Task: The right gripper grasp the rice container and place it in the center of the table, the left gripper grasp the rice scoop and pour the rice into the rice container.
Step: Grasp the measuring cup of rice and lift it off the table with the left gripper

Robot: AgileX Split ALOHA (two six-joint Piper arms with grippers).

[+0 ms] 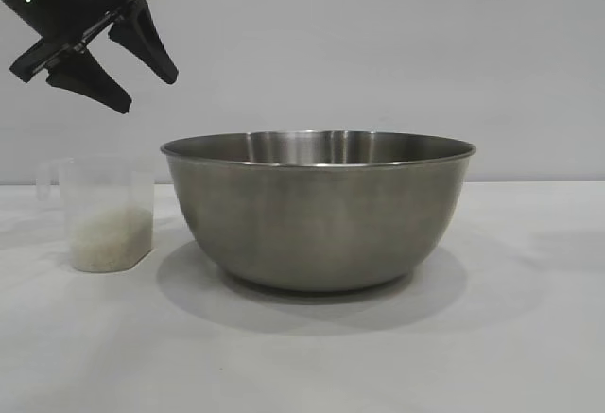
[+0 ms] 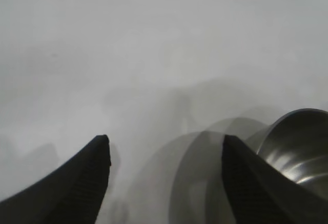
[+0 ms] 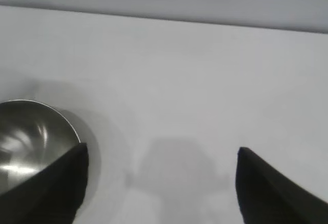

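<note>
White table (image 1: 529, 337) w/ steel rice container (image 1: 318, 213) at center, rice scoop (image 1: 106, 213) w/ rice (image 1: 110, 239) just left.

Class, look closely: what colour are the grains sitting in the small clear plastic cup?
Off-white, cream-coloured rice fills the bottom of the rice scoop, best seen in the exterior view.
</note>
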